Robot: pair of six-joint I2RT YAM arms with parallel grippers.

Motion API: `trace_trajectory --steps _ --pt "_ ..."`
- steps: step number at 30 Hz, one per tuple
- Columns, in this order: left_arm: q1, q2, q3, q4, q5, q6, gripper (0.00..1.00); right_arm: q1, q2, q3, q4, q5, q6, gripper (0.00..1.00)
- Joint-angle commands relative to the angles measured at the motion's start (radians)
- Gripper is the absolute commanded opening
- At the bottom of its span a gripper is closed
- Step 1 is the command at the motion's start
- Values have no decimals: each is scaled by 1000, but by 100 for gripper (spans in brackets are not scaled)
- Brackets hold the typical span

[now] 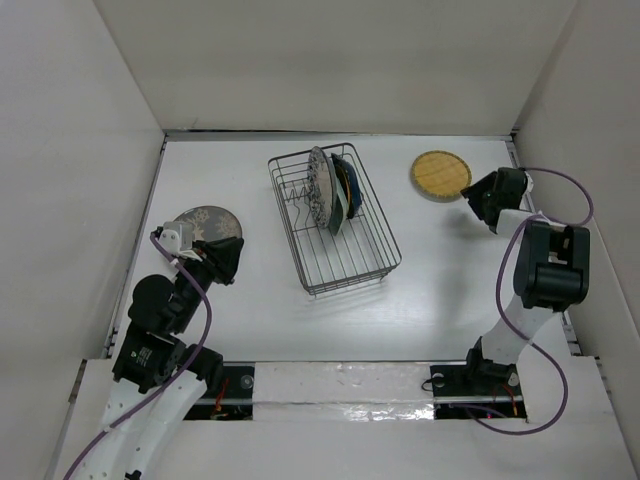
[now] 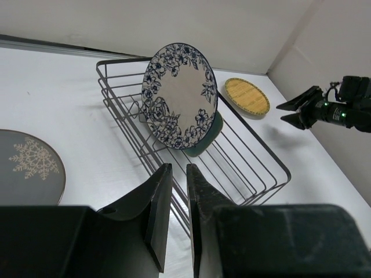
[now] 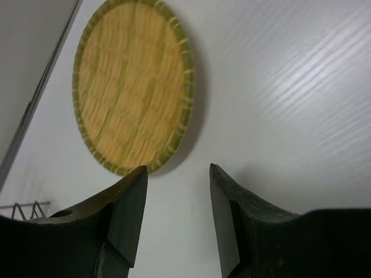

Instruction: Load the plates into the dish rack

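Note:
The wire dish rack (image 1: 345,250) stands mid-table. In it a blue-floral round plate (image 2: 179,95) stands on edge, with a dark blue plate (image 1: 347,183) and a greenish dish (image 2: 207,141) behind it. A grey plate with a snowflake (image 1: 200,220) lies flat at the left. My left gripper (image 1: 226,258) hovers at its near right edge, open by only a narrow gap and holding nothing. A yellow woven round plate (image 1: 440,175) lies at the back right. My right gripper (image 3: 178,168) is open and empty just off that plate's rim.
White walls enclose the table on three sides. In the left wrist view the rack's (image 2: 255,168) near corner lies just ahead of my left gripper (image 2: 178,167). The right arm's cable (image 1: 570,200) loops near the right wall.

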Motion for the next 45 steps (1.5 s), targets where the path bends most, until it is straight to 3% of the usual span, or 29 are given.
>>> trace_trajectory --steps 1,8,13,15,18,22,25,29,30,34,40,41,45 --pt "-5 12 0 28 -20 3 14 -35 33 -4 167 -137 147 54" --pt "-5 24 3 25 -29 3 14 -58 213 94 184 -241 236 55" --pt "-5 24 3 23 -40 1 14 -58 319 125 284 -289 325 48" --pt "-5 24 5 23 -40 1 14 -58 343 132 336 -303 365 40" --pt "-5 26 6 22 -40 1 14 -58 354 111 403 -300 396 4" --pt "-5 16 5 23 -40 0 14 -58 256 15 462 -257 381 0" --pt "-5 9 3 25 -40 0 14 -49 75 -47 442 -194 312 0" --pt "-5 -3 5 28 -31 1 14 68 -233 -61 274 22 96 0" --pt "-5 -8 5 29 -26 1 14 148 -346 -46 188 83 50 0" --pt "4 -30 2 33 -12 1 14 417 -517 91 33 338 -171 0" --pt "42 -53 -3 45 28 6 15 775 -413 487 -273 587 -421 0" --pt "42 -54 -3 46 40 7 15 863 -345 542 -311 659 -463 0" --pt "42 -54 -4 48 51 7 15 1025 -134 819 -533 829 -520 0"
